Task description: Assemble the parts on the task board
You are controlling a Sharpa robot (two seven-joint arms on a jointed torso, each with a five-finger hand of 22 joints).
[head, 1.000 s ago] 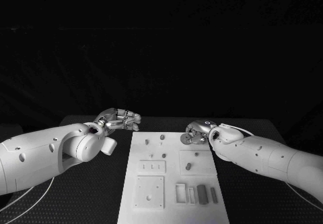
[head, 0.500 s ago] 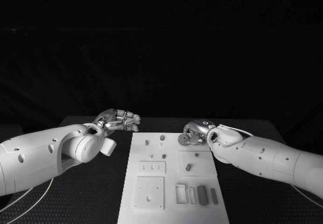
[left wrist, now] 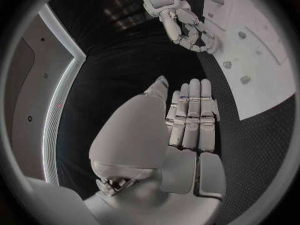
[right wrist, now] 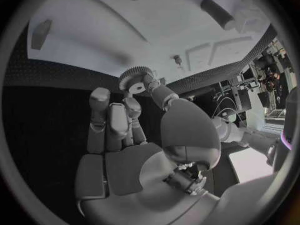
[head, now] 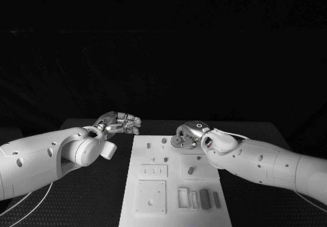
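The white task board lies lengthwise in the middle of the table. My right hand hovers over its far end and pinches a small grey gear between thumb and a finger. In the head view the gear hangs just above the board, right of a dark peg. My left hand floats off the board's far left corner with its fingers stretched out side by side and nothing in them. The board lies beside that hand.
Small pegs stand in the board's far half, and a short part sits in a square plate. Near the front are a holed plate and two hollow frames and two dark rods. Black table flanks the board.
My right hand has carried the gear leftward, from the board's far right edge to over its far middle. The left hand has stayed almost still.
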